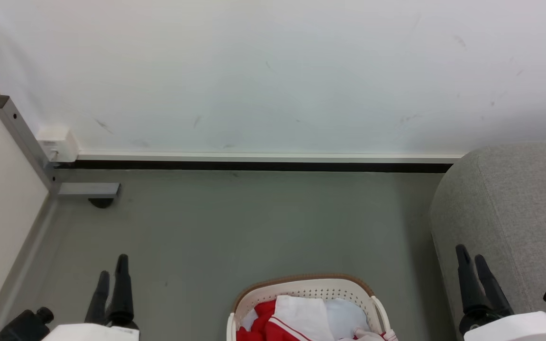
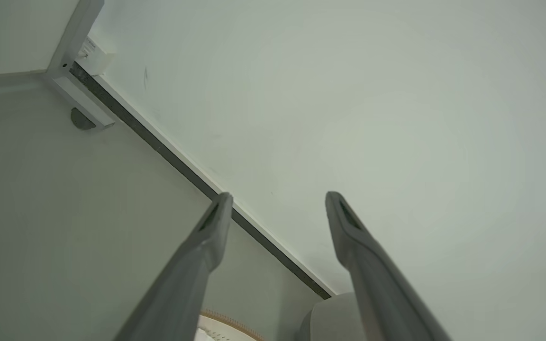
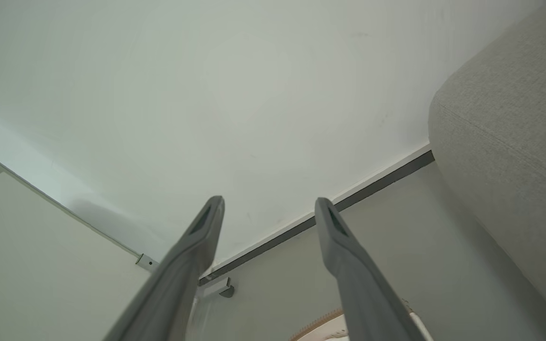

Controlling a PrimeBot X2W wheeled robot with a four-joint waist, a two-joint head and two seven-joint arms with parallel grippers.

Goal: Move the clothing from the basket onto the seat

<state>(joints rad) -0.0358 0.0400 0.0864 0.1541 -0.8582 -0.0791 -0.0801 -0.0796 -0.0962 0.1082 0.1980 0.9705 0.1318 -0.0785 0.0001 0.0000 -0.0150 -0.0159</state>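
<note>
With left gripper and right gripper wide and empty, may hook the basket rim and spill the clothes on the floor, not the seat.

Scuffed white wall meets grey-green floor at dark skirting.

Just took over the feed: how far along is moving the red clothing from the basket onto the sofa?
Done: nothing; what shows of the grey woven-fabric sofa bears no garment. In hand: nothing; the left gripper and right gripper stand open and empty. Left: the red, white-trimmed garments lie in the cream perforated plastic basket.
</note>
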